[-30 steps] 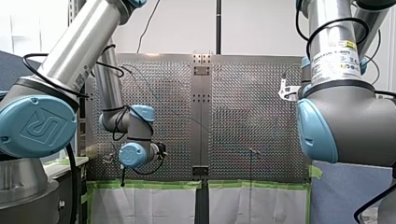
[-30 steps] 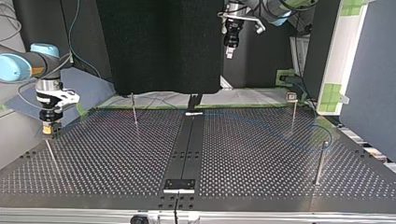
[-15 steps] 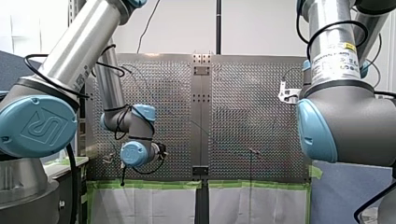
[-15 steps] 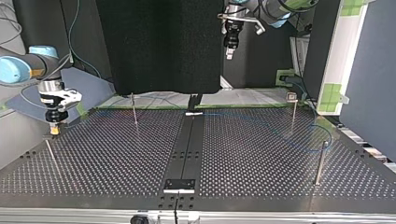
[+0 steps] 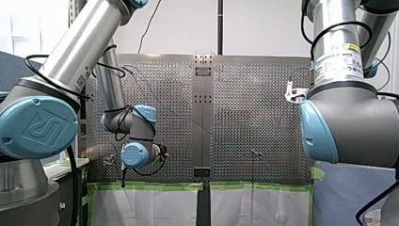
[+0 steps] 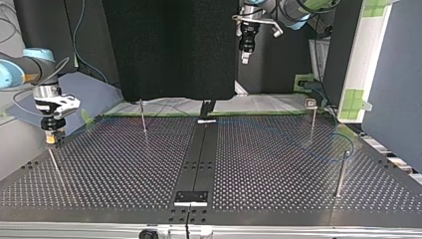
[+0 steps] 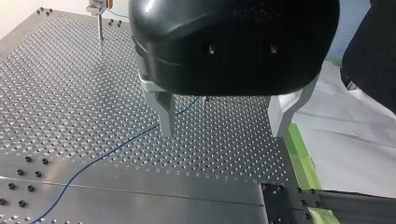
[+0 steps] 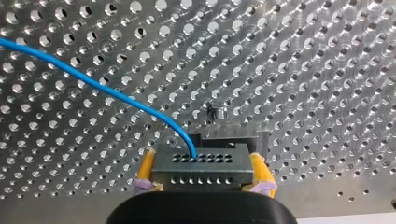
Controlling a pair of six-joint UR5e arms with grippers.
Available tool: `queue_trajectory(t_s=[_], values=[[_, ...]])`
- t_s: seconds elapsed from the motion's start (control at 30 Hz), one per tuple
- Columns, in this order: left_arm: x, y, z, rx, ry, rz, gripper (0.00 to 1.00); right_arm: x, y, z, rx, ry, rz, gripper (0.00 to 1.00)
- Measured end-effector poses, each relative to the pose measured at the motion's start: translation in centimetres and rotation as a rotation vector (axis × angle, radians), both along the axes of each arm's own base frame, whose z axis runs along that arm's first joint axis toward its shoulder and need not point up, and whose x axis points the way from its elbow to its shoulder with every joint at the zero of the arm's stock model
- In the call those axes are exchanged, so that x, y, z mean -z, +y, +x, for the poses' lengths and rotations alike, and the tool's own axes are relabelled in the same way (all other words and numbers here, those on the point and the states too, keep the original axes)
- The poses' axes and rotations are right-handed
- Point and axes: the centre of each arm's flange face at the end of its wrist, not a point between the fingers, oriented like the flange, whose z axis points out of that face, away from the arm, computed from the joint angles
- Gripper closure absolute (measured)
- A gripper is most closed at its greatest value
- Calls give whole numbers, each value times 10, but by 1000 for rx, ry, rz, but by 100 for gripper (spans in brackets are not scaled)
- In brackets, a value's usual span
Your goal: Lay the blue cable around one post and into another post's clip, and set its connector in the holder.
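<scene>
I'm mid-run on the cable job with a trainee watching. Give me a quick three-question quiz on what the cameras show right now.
1. True or false: the right tool is shut on the connector.
2. Pick one. The left tool is: A) shut on a post; B) open with nothing between its fingers; C) shut on a clip.
3. Fill in: the cable leaving the connector is ____ in colour.

Key: 1 true; 2 B; 3 blue.
</scene>
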Motion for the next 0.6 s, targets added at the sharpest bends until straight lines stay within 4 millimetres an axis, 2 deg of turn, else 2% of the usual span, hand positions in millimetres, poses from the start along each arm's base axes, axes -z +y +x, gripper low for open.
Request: queue_trajectory(t_s=[0.6], values=[[2, 4, 0, -9, 21, 14, 0, -8, -5, -10, -87, -9, -14, 100]])
